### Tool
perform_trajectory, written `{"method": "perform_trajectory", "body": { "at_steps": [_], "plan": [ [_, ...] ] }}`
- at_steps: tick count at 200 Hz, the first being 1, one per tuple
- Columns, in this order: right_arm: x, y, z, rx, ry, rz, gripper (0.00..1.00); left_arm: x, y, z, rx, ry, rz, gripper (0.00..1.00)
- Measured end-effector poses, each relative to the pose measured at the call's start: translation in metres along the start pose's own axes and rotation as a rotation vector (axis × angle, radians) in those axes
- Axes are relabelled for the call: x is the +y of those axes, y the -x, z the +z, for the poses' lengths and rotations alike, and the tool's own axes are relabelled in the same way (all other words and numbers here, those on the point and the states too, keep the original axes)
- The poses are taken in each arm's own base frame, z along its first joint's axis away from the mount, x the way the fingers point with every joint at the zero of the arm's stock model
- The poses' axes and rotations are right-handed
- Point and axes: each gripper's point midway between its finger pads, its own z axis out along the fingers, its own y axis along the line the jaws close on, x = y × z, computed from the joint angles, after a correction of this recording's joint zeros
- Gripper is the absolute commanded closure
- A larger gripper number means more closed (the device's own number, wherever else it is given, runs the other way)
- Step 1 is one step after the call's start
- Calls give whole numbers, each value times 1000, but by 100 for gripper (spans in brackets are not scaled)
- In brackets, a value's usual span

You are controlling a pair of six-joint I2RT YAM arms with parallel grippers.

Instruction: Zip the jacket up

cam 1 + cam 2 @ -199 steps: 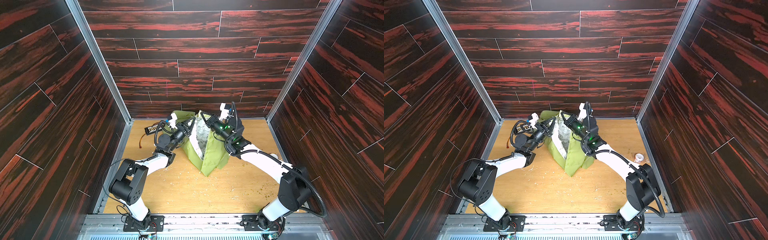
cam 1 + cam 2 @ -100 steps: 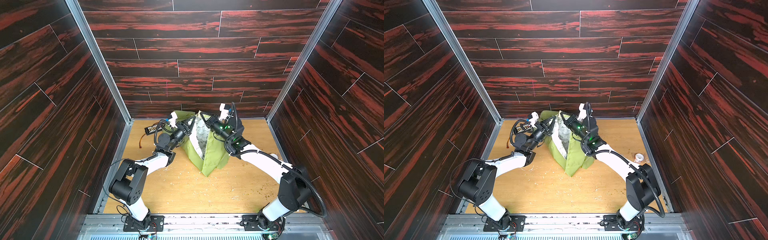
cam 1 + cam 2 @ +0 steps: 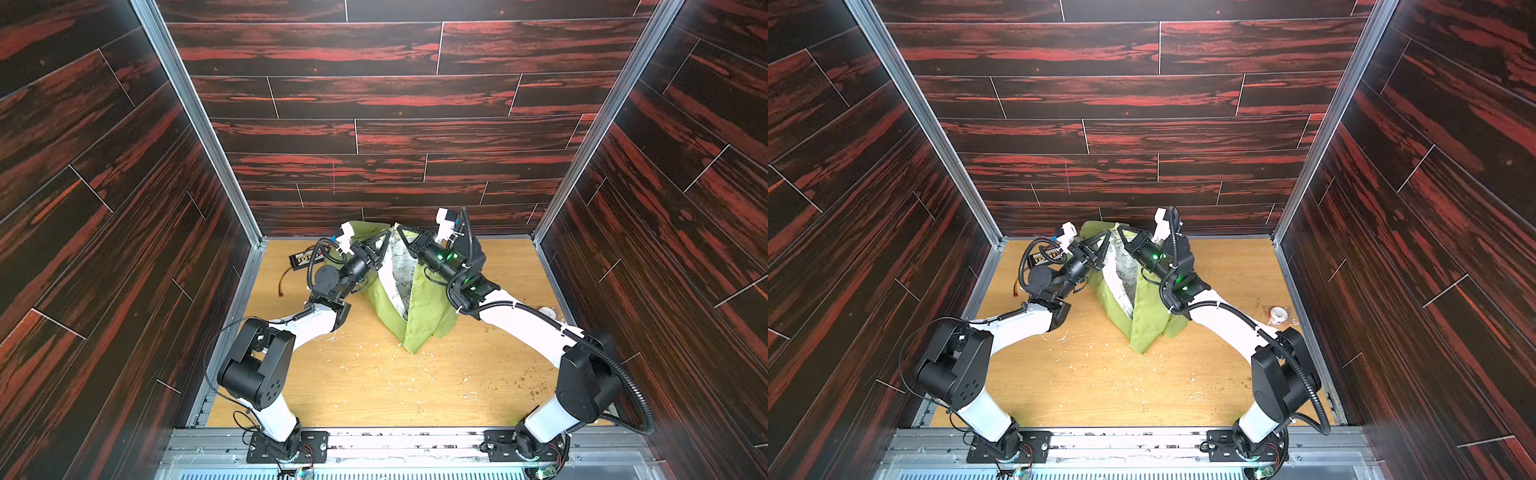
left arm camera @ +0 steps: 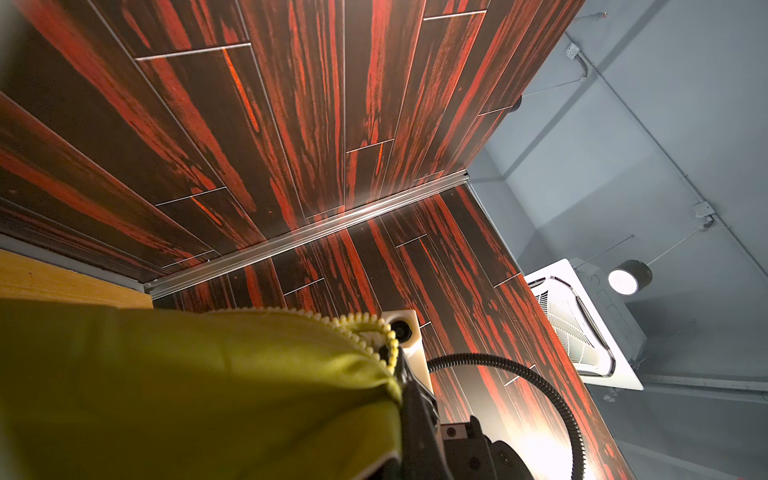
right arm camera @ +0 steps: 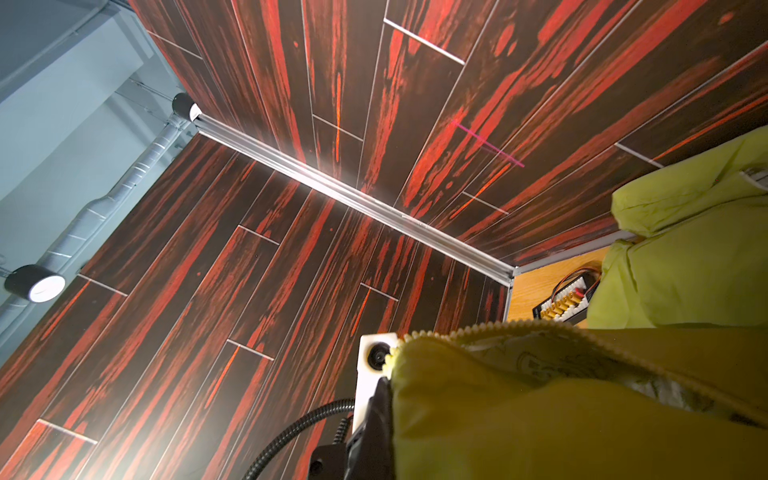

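Here, the wooden table (image 3: 374, 386) lies open on the near side, the jacket (image 3: 419, 320) rises unzipped at its far middle, and my left gripper (image 3: 385, 237) and right gripper (image 3: 401, 231) each clamp one toothed front edge.

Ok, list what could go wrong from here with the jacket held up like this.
1. The left gripper and right gripper each pinch only a thin edge of the jacket by the zipper teeth; the fabric could slip free and drop.
2. The front edges hang apart, white lining showing, with both grippers busy high up; joining the zipper's lower ends may be awkward.
3. Fabric drapes close to the connector board and could snag its wires.
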Motion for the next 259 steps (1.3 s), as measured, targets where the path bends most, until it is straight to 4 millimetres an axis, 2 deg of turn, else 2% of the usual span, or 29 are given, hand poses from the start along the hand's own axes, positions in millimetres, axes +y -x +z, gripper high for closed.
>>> {"method": "perform_trajectory", "body": {
  "at_steps": [70, 130, 259],
  "plan": [
    [-6, 6, -3, -50, -5, -11, 100, 0, 0, 0, 0, 1, -1, 100],
    [6, 13, -7, -82, 35, -26, 100, 2, -1, -1, 0, 5, -2, 100],
    [9, 6, -6, -42, 50, -18, 100, 2, -2, -1, 8, 2, -13, 100]
  ]
}}
